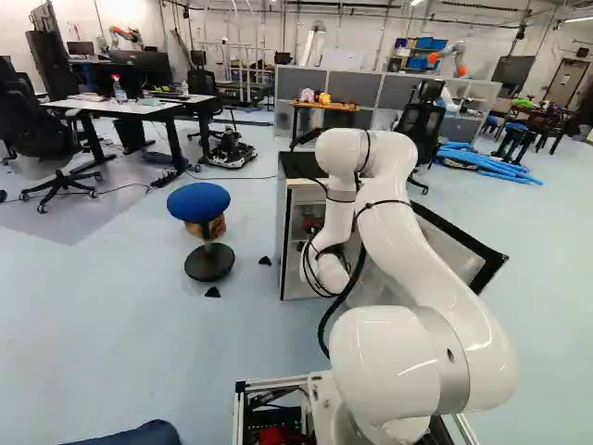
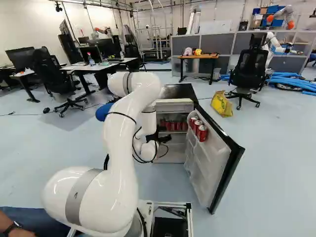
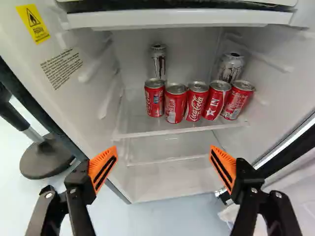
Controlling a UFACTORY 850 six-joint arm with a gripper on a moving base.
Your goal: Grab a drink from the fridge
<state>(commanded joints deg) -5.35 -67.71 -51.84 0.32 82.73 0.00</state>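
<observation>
1. The gripper (image 3: pixel 163 149) has its fingers spread wide, with nothing pinched between the orange pads (image 3: pixel 102 167); it stands just outside the open fridge (image 3: pixel 177 19).
2. The drinks are ahead of the gripper, beyond its fingertips: five red soda cans (image 3: pixel 196 101) in a row on the clear shelf (image 3: pixel 147 129), with a tall dark-marked can (image 3: pixel 158 61) and a silver can (image 3: pixel 230 67) behind them. More red cans (image 2: pixel 201 132) sit in the door rack, off to the gripper's side.
3. The red can nearest the yellow warning label (image 3: pixel 33 23) looks the easiest pick: it lies nearly in line with the gap between the fingers, and its outer side faces free shelf.
4. Its other side is the tight one. The neighbouring can is touching or nearly so, so one finger would have to ease in there without shoving the row.
5. If full, it should feel fairly heavy for its size and stiff under its sealed pressure, though the thin metal wall could dent under a hard squeeze.
6. Chilled metal may be slick with damp. Take it around mid-body, pads flat on opposite sides, clear of the tapered rim.
7. A firm, even squeeze suits it; lift slightly off the shelf before drawing back, keeping it upright.
</observation>
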